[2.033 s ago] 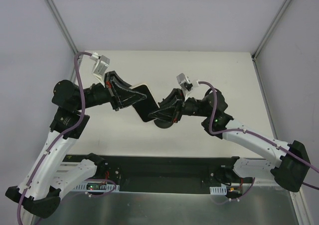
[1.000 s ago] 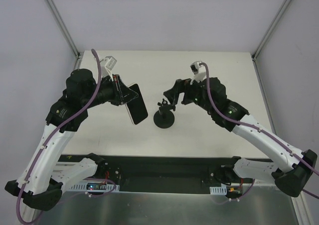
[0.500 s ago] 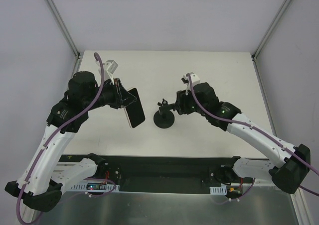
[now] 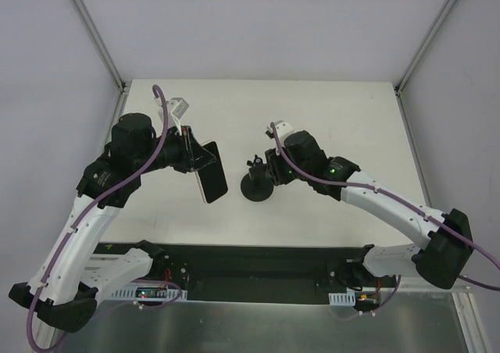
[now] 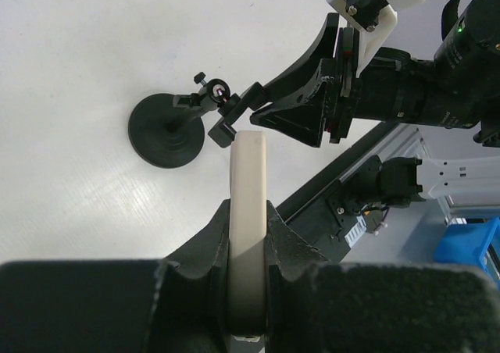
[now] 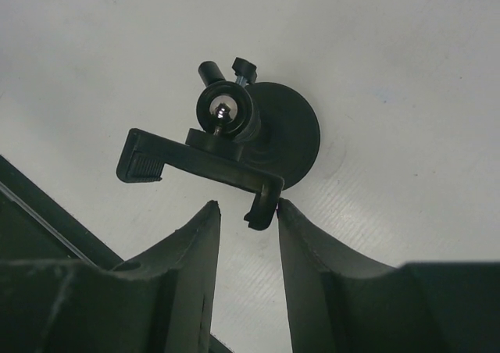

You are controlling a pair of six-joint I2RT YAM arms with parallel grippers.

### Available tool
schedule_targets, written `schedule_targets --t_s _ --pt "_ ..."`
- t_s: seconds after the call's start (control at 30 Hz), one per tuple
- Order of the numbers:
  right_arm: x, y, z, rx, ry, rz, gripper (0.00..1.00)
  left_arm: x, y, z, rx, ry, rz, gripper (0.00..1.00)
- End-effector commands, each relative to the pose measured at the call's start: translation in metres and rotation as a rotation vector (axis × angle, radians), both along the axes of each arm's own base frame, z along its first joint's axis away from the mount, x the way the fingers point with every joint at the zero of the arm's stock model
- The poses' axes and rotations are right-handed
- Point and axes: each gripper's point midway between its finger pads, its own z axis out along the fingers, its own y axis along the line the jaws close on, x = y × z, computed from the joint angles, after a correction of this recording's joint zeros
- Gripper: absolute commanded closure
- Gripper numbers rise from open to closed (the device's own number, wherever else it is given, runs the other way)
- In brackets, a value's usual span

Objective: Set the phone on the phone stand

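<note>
Top external view shows the left arm bent high, its forearm reaching rightward. The left hand (image 4: 199, 156) is clamped on one end of the phone (image 4: 212, 181), holding it off the counter (image 4: 344, 119) just left of the phone stand (image 4: 256, 187). The right arm stretches low leftward, and the right hand (image 4: 269, 168) has its fingers slightly parted around the stand's clamp hook.

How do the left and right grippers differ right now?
The left gripper is shut on the phone, holding it in the air. The right gripper is open and grips nothing; its fingers flank the hooked end of the phone stand's clamp. Both are black two-finger grippers near the stand.
</note>
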Motion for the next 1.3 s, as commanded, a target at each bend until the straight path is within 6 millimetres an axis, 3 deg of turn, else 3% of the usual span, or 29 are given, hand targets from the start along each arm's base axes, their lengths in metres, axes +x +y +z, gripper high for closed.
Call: schedule_targets --t_s 0.0,0.37,0.67,0.83,1.1,1.27 --pt "0.012 0.001 0.017 -0.011 -0.074 -0.02 0.62 0.001 -0.011 0.019 -0.059 -0.08 -0.058 1.0" --pt "0.02 0.004 0.023 0.016 -0.147 -0.05 0.64 -0.003 -0.027 0.016 -0.122 -0.128 -0.169 1.0" --pt "0.021 0.007 0.017 0.004 -0.142 -0.044 0.79 -0.006 -0.032 0.018 -0.15 -0.171 -0.213 1.0" --pt "0.023 0.007 0.017 -0.006 -0.155 -0.034 0.96 -0.013 -0.043 0.025 -0.223 -0.241 -0.299 1.0" --pt "0.02 0.013 0.01 -0.002 -0.153 0.026 0.99 -0.012 -0.066 0.04 -0.312 -0.549 -0.422 1.0" --pt "0.011 0.028 0.016 0.107 -0.115 0.193 0.99 -0.028 -0.083 0.038 -0.346 -0.711 -0.66 1.0"
